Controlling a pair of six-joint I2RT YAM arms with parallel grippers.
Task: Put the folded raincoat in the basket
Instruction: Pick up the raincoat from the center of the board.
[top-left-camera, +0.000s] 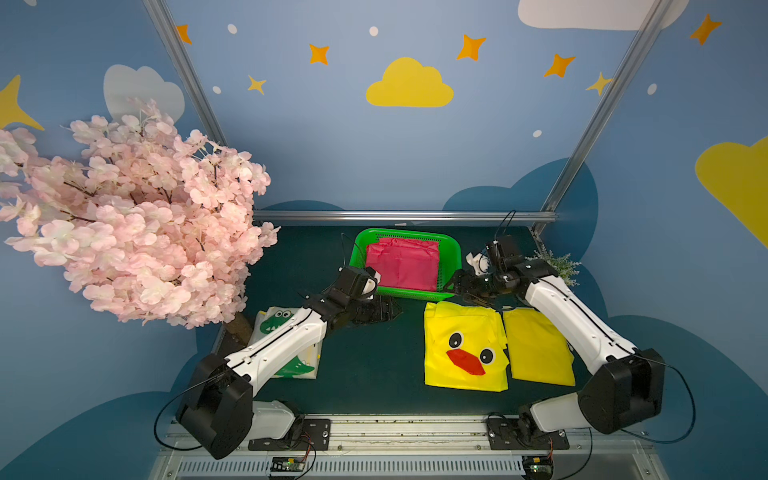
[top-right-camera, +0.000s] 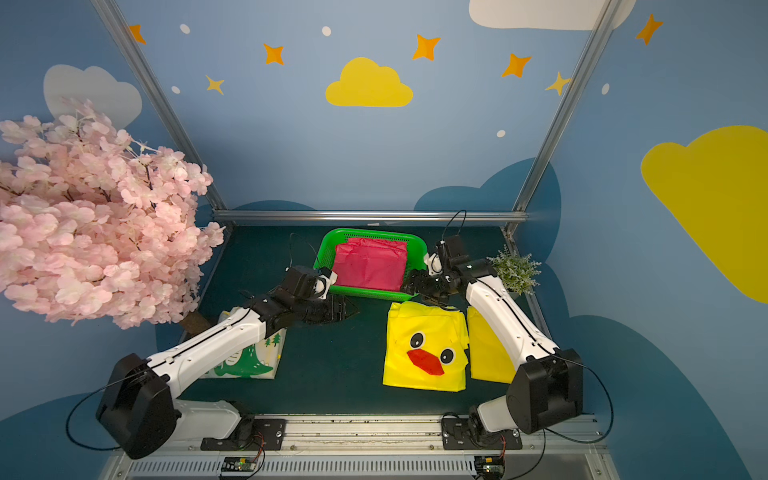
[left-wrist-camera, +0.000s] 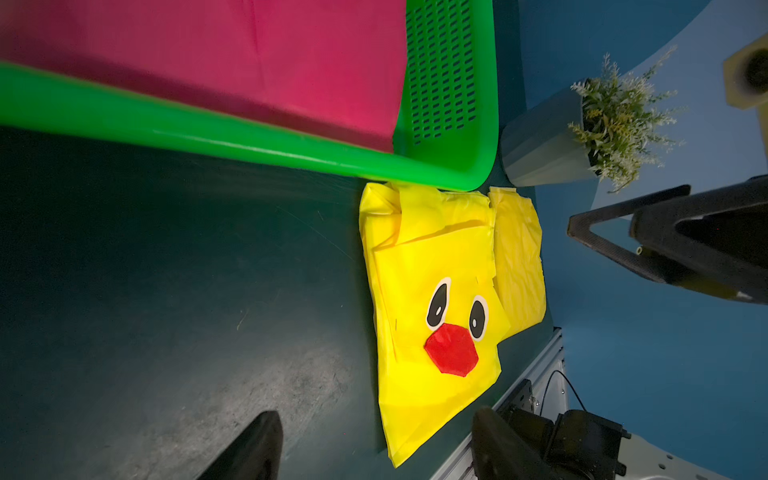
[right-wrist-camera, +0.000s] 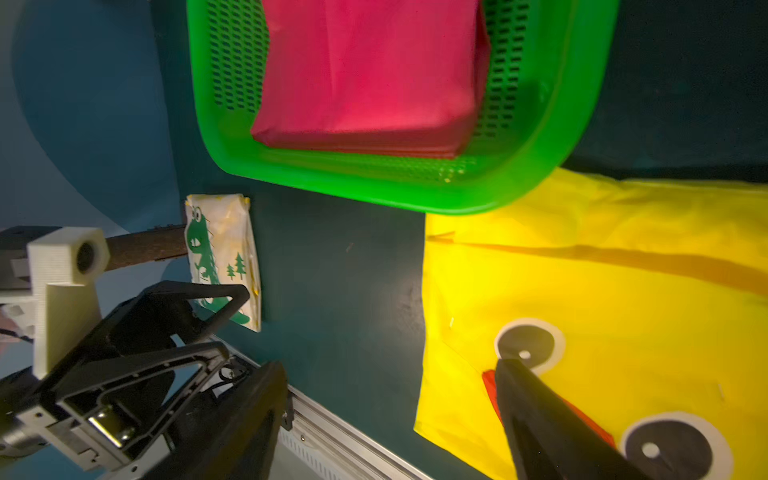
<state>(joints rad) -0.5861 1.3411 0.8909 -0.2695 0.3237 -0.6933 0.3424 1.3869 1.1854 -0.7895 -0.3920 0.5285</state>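
- Basket (top-left-camera: 451, 261) (top-right-camera: 417, 249): bright green, perforated, at centre-far of the dark mat (top-left-camera: 365, 365). It sits flat in both top views.
- Folded raincoat (top-left-camera: 403, 266) (top-right-camera: 370, 268): magenta, a neat rectangle inside the basket on the mesh bottom. It fills most of the floor, with bare mesh showing along the right wall in the left wrist view (left-wrist-camera: 249, 62). Neither gripper touches it.
- Left gripper (top-left-camera: 388, 311) (left-wrist-camera: 374, 451): jaws apart with nothing between them, low over the mat just near of the basket's near-left corner.
- Right gripper (top-left-camera: 454, 284) (right-wrist-camera: 395, 419): jaws spread wide and empty, at the basket's near-right corner, above the far edge of the duck raincoat (top-left-camera: 465, 345).
- Duck raincoat: yellow, black-and-white eyes and a red beak, flat on the mat near-right of the basket. Its far edge reaches the basket's near rim.
- Plain yellow folded piece (top-left-camera: 536, 349): just right of the duck raincoat, partly under the right arm.
- Dinosaur-print raincoat (top-right-camera: 249, 361) (right-wrist-camera: 220, 257): white and green, folded, at near-left, partly hidden by the left arm.
- Pink blossom tree (top-left-camera: 137, 216): far left.
- Small potted plant (top-right-camera: 515, 270): at the right edge, behind the right arm.
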